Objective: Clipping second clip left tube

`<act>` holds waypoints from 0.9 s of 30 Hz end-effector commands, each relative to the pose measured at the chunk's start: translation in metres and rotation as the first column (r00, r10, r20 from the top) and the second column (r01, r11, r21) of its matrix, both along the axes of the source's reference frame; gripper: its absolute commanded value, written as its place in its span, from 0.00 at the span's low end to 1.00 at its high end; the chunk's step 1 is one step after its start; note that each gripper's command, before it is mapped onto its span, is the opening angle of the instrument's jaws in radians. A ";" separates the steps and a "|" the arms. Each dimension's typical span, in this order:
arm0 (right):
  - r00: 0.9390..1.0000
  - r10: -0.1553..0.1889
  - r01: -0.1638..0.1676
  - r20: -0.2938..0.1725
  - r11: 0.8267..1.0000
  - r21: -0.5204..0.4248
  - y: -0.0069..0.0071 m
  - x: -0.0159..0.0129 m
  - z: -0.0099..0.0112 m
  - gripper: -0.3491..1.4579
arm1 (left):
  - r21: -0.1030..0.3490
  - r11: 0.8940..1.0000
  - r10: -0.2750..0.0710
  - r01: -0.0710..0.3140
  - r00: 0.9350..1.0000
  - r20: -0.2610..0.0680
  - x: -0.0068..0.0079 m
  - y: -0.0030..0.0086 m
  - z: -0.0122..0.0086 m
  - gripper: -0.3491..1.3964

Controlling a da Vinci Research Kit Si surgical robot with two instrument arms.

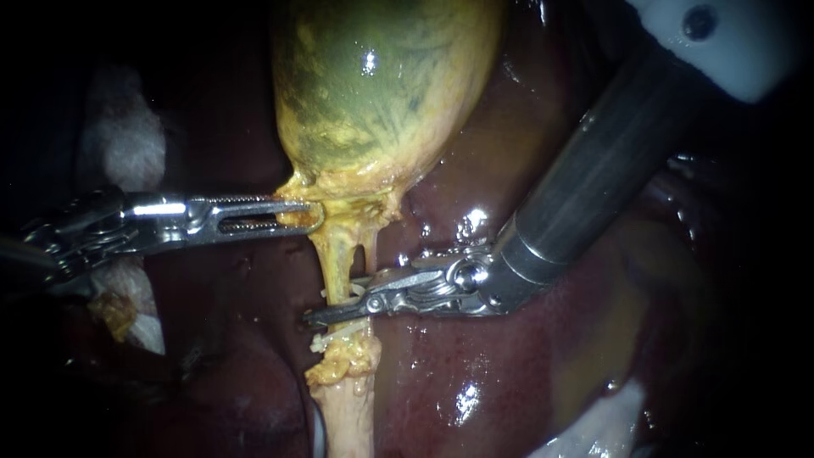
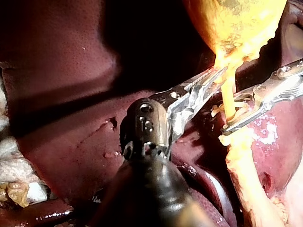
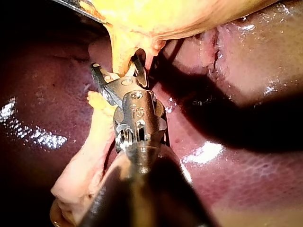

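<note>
The yellow-green gallbladder (image 1: 381, 85) hangs down onto the dark liver (image 1: 475, 373). My left instrument (image 1: 301, 216) comes in from the left, its jaws shut on the yellow tissue at the gallbladder's neck. Below the neck two thin strands run down: the left tube (image 1: 337, 259) and the right tube (image 1: 371, 253). My right instrument (image 1: 335, 304) reaches in from the upper right, its jaws open and straddling the left tube, with white clip legs showing on both sides of it. A white clip (image 1: 339, 337) sits on the tube just below those jaws. The right wrist view shows the tube between the spread jaws (image 3: 119, 66).
White gauze (image 1: 123, 140) lies at the left behind my left instrument, and more gauze (image 1: 593, 424) at the lower right. A pale yellow stalk (image 1: 348, 416) continues down from the clip. The right instrument's thick shaft (image 1: 593, 178) crosses the liver.
</note>
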State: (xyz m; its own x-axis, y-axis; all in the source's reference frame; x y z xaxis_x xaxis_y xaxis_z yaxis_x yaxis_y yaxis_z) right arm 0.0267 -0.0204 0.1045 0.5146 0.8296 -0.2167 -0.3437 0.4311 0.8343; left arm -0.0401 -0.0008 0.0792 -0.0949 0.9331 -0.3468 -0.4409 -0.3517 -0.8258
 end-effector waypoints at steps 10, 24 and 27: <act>0.998 -0.001 -0.002 0.067 0.999 0.040 -0.0004 0.0001 0.0001 0.46 | 0.001 1.000 0.001 -0.001 1.000 -0.002 0.0000 0.0000 0.0000 0.00; 0.997 0.008 -0.013 0.081 0.998 0.059 -0.0010 0.0004 0.0004 0.46 | 0.000 1.000 0.003 -0.003 1.000 -0.005 -0.0003 -0.0002 0.0002 0.00; 0.997 0.010 -0.015 0.083 0.998 0.065 -0.0011 0.0006 0.0005 0.45 | 0.000 1.000 0.003 -0.003 1.000 -0.005 -0.0003 -0.0002 0.0002 0.00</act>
